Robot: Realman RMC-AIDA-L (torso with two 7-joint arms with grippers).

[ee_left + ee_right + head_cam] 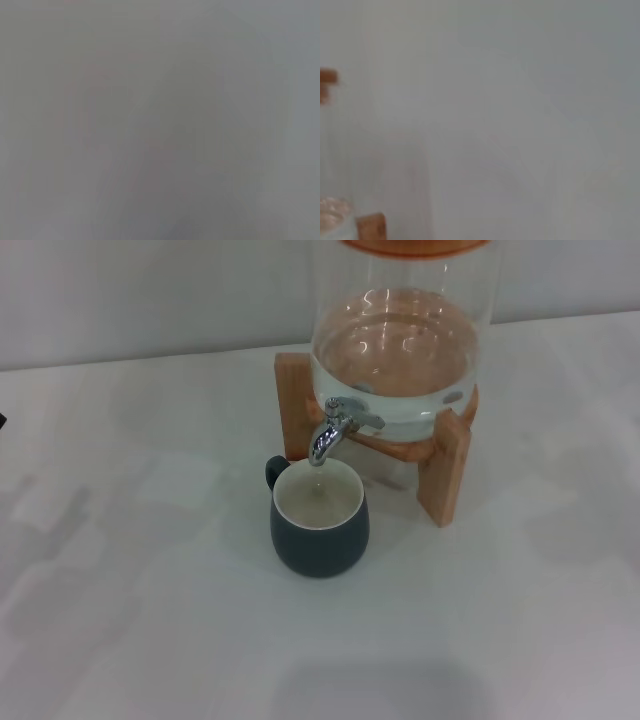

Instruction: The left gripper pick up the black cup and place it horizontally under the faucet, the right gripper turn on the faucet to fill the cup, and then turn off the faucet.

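The black cup [320,540] stands upright on the white table [140,600] in the head view, with its cream inside facing up and its handle at the back left. The chrome faucet [330,435] hangs right above the cup's mouth, its spout pointing down into it. I cannot tell whether water is running. Neither gripper shows in the head view. The left wrist view shows only a blurred grey surface. The right wrist view shows no fingers.
A glass jar [395,340] holding water sits on a wooden stand [445,475] behind the cup, with an orange lid on top. The right wrist view shows a corner of the stand [371,227] and the jar's edge [330,212]. A small dark sliver [2,421] shows at the head view's left edge.
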